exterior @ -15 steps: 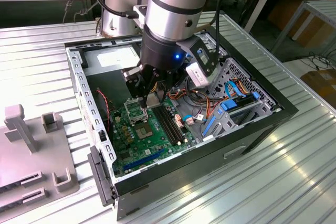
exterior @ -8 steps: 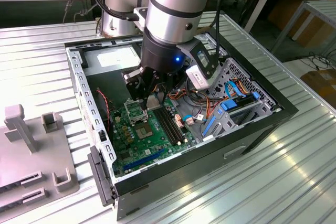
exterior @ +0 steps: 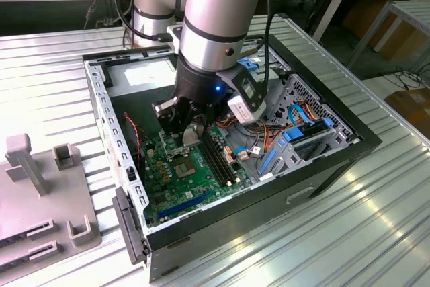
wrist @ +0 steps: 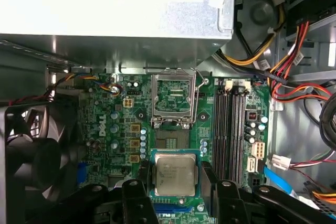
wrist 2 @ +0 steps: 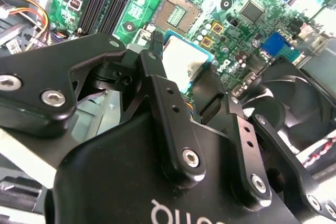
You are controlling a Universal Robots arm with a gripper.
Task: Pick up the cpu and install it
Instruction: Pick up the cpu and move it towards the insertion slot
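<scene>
Now the hand [wrist: 176,174] holds the cpu [wrist: 176,178] clamped between its fingers, over the motherboard [wrist: 113,124], beside the socket [wrist: 172,139].

The exterior view stands off the arm, high and to one side, looking down across the bench [exterior: 349,233] at the whole open computer case [exterior: 363,140]. Both wrist views ride close above the motherboard [wrist: 113,129], looking past the black jaws. The first wrist view faces the board almost squarely; the second wrist view looks across it at a slant. Both share the open socket [wrist: 173,139] and the cpu [wrist: 176,177] between the jaws.
</scene>
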